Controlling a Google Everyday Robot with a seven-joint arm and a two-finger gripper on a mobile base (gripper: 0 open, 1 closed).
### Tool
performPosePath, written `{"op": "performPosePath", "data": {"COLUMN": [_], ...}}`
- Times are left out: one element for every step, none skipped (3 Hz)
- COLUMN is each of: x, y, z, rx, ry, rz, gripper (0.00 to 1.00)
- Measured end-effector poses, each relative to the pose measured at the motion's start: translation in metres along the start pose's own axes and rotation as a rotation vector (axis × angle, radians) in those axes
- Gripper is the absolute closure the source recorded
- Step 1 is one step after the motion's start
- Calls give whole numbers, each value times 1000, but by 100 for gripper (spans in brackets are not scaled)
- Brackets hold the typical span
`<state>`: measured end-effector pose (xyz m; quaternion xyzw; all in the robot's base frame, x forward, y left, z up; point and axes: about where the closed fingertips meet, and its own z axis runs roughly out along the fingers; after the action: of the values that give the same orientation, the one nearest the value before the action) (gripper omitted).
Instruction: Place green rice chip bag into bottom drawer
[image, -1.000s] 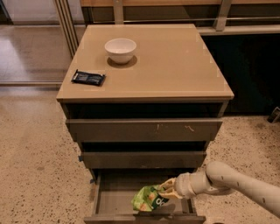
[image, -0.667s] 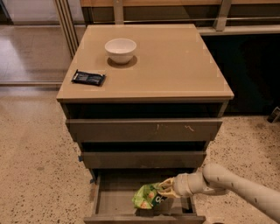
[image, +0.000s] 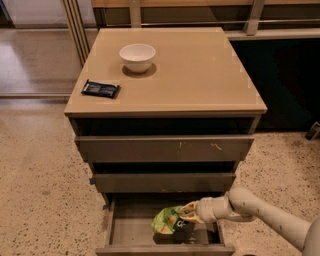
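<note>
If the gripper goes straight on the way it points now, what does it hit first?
The green rice chip bag: the gripper sits at its right edge, pointing left inside the bottom drawer. Past the bag, probably the drawer's left wall, though depth is unclear.

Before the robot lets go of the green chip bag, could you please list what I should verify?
1. The bottom drawer is pulled open: ok.
2. The green rice chip bag sits within the drawer's walls: ok.
3. The gripper is low over the drawer's right part, shut on the bag: ok.
4. The bag rests on the drawer floor: cannot tell.
5. The bag lies below the rim, so the drawer can close: cannot tell.
</note>
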<state>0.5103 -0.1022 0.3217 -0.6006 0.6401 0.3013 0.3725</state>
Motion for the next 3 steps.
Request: {"op": "performPosePath", "data": {"x": [21,51,76], "y": [0,-3,-6], "z": [7,15,24], "rx": [24,59,81], "ry": [26,41,47], "rz": [-32,-62,-89], "gripper": [100,100,100]}}
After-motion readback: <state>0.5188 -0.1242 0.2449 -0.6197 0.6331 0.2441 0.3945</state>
